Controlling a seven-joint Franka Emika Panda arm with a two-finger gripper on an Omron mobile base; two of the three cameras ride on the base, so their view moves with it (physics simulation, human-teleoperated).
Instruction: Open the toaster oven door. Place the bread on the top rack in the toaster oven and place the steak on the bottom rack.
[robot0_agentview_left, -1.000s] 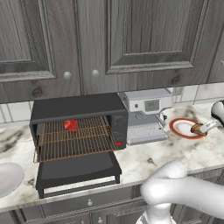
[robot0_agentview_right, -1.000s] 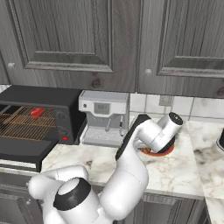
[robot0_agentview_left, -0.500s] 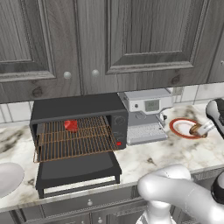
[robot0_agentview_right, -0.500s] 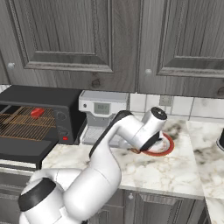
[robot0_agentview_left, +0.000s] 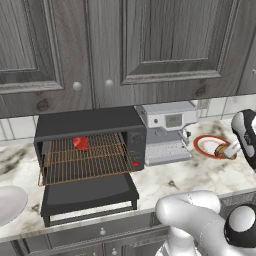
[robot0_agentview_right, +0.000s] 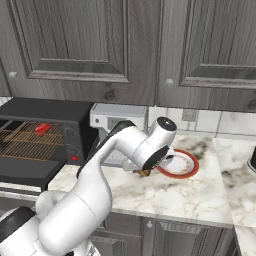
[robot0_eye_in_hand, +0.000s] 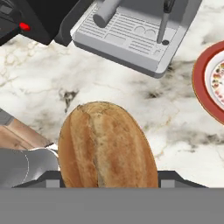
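My gripper (robot0_eye_in_hand: 109, 177) is shut on the bread (robot0_eye_in_hand: 107, 144), a golden crusty loaf held above the marble counter in front of the coffee machine. In the left base view the bread (robot0_agentview_left: 221, 150) hangs by the red-rimmed plate. The toaster oven (robot0_agentview_left: 90, 125) stands at the left with its door (robot0_agentview_left: 90, 192) folded down flat. Inside, the red steak (robot0_agentview_left: 81, 143) lies on the coppery wire racks (robot0_agentview_left: 85, 162) towards the back; which rack it rests on I cannot tell. In the right base view the arm bends across the counter, with the gripper (robot0_agentview_right: 145, 171) low beside the plate.
A silver-white coffee machine (robot0_agentview_left: 167, 132) stands between the oven and the red-rimmed plate (robot0_agentview_left: 207, 144). A pale plate edge (robot0_agentview_left: 10, 205) shows at the far left. Dark cabinets hang above the counter. The oven's control panel with its red light (robot0_eye_in_hand: 25, 26) is close in the hand view.
The gripper has carried the bread a little to the left, off the plate toward the coffee machine. The arm's elbow has swung across in the right base view.
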